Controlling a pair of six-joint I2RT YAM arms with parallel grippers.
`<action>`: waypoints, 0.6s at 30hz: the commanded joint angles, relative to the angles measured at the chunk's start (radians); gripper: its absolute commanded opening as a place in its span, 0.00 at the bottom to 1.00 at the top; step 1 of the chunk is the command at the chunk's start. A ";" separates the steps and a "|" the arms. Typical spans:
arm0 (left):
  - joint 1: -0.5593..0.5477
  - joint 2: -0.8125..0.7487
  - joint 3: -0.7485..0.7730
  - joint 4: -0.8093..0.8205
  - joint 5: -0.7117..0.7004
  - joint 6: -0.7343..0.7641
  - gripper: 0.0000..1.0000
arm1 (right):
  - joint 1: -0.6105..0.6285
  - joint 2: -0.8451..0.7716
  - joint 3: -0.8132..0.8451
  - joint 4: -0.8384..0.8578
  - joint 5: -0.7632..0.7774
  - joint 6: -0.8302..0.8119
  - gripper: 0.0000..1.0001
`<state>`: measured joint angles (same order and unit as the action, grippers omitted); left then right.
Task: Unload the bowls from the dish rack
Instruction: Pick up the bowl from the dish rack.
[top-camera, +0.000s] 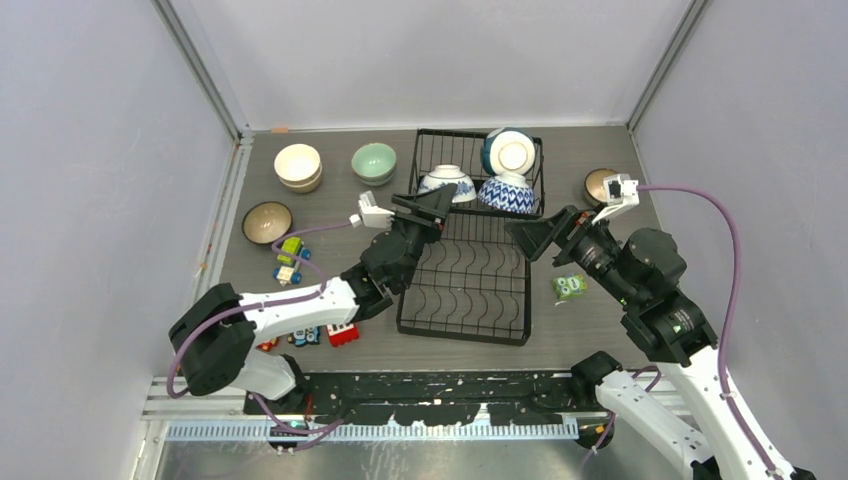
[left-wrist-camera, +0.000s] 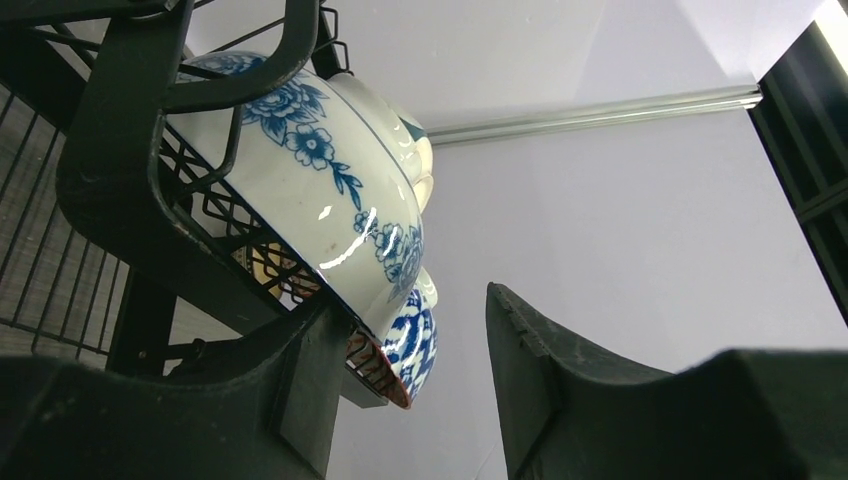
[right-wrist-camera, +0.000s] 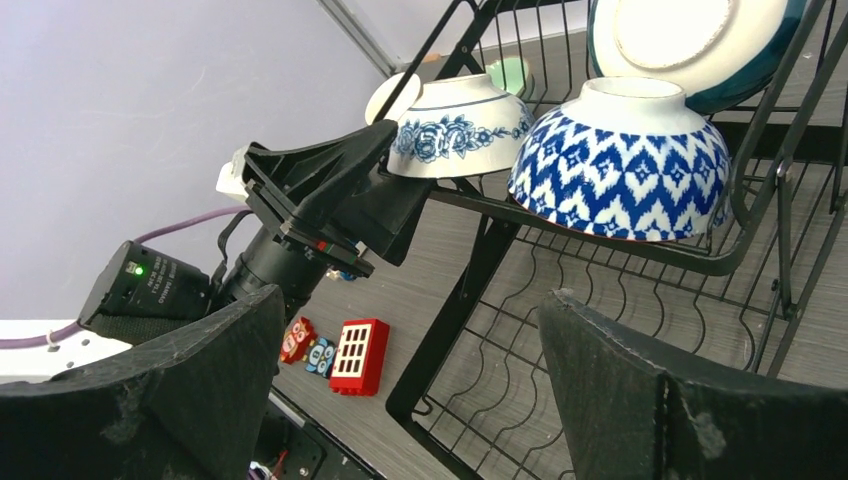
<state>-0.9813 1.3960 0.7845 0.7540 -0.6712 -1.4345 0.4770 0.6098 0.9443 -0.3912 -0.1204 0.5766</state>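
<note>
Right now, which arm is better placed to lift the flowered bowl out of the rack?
Left. The left gripper is at the flowered bowl in the raised basket of the rack, jaws apart at its rim. The right gripper hangs wide open further back, nearer the zigzag bowl.

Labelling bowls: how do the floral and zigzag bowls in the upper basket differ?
The floral bowl is mostly white with sparse blue flowers; the zigzag bowl is densely blue. Floral sits left in the dish rack basket, zigzag right. The left gripper is at the floral bowl's rim; the zigzag bowl has none. Both are upside down.
</note>
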 joint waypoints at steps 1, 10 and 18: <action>0.007 0.015 -0.018 0.135 -0.018 0.011 0.53 | 0.006 -0.009 0.037 0.008 0.027 -0.022 1.00; 0.010 0.035 -0.065 0.241 -0.011 0.060 0.51 | 0.008 -0.014 0.028 0.007 0.025 -0.031 1.00; 0.023 0.075 -0.054 0.304 -0.012 0.088 0.49 | 0.007 -0.031 0.008 0.007 0.025 -0.020 1.00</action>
<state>-0.9668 1.4494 0.7284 0.9607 -0.6685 -1.3926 0.4770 0.5884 0.9443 -0.4061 -0.1051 0.5652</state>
